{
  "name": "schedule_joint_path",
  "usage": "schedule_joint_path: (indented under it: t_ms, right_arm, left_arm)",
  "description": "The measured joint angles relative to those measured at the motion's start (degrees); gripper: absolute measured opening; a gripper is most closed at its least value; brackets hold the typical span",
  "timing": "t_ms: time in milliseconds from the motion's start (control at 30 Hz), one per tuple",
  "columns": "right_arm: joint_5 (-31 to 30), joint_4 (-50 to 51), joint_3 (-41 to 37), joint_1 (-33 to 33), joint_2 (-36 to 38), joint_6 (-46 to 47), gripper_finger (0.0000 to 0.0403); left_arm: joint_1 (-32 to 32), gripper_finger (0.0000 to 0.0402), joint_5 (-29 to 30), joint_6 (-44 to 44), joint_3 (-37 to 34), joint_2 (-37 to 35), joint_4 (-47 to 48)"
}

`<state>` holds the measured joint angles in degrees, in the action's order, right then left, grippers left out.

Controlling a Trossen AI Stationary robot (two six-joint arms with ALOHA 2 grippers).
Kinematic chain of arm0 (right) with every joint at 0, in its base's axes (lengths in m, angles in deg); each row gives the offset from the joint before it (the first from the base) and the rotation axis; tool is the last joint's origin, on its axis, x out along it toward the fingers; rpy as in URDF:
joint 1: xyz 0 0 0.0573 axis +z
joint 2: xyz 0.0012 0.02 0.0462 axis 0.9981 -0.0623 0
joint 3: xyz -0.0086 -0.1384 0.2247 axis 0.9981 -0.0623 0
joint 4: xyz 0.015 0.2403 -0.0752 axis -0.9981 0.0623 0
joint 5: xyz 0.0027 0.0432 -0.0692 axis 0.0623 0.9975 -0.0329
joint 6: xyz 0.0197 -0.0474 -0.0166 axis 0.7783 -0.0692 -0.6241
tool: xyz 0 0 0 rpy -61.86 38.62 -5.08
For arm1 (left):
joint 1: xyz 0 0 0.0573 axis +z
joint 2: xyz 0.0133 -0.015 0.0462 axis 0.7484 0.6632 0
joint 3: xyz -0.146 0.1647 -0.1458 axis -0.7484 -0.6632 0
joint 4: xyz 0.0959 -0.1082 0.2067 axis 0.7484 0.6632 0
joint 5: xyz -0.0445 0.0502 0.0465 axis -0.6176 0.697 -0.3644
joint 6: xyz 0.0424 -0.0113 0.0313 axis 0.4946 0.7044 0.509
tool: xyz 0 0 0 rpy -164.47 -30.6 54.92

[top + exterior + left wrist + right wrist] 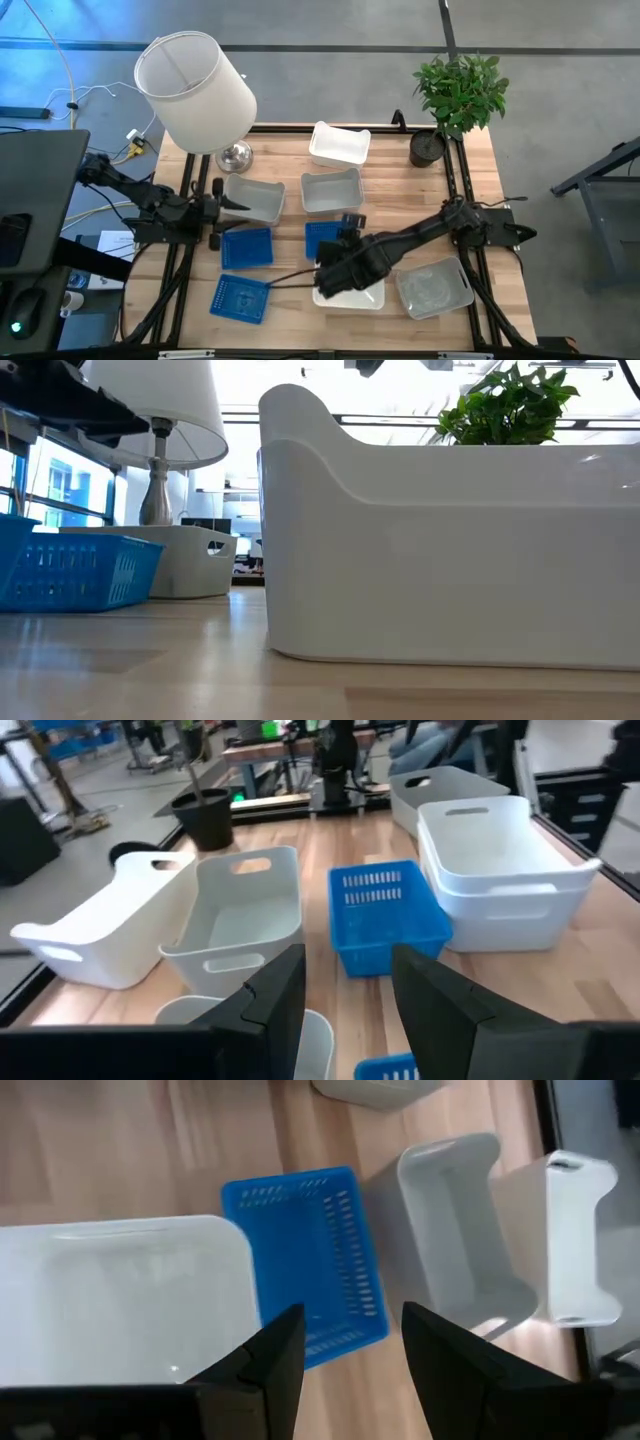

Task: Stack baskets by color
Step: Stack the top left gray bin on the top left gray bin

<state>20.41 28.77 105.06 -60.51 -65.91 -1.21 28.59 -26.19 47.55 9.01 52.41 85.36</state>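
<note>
Baskets [245, 246] look light, stiff, slick plastic; a rim or handle slot suits gripping. Right gripper [335, 283], fingers spread and empty, hovers above the near white basket [368, 297]; left gripper [243, 205] fingers parted, empty.

Grey floor [330, 85], wooden table [390, 185], white lamp [195, 90], potted plant [460, 95], bright windows [60, 495]
</note>
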Motion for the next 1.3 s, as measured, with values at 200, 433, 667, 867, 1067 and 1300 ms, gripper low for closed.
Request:
schedule_joint_path:
  t_ms: [200,433,667,867,1067,1300]
  right_arm:
    - [-0.1,0.4,0.0,-3.1,0.7,-3.6,0.0155]
    - [-0.6,0.5,0.0,-6.1,1.0,-2.5,0.0155]
    - [-1.2,0.5,0.0,-6.9,1.0,0.4,0.0155]
    - [-2.0,0.5,0.0,-6.9,1.0,0.9,0.0155]
    - [-1.7,0.5,0.0,-6.9,1.0,-3.9,0.0155]
    - [1.2,0.5,0.0,-7.5,1.0,-7.8,0.0155]
  left_arm:
    - [0.0,0.0136,1.5,-3.8,6.6,6.5,3.2]
    - [2.1,0.0136,0.9,-2.0,17.5,14.4,13.9]
    - [7.2,0.0136,-6.8,-0.5,24.0,21.3,26.0]
    - [11.1,0.0136,-13.7,0.1,24.4,26.7,30.3]
    - [13.0,0.0136,-16.8,0.2,24.5,32.4,30.9]
    - [15.7,0.0136,-17.6,0.6,24.5,40.1,31.0]
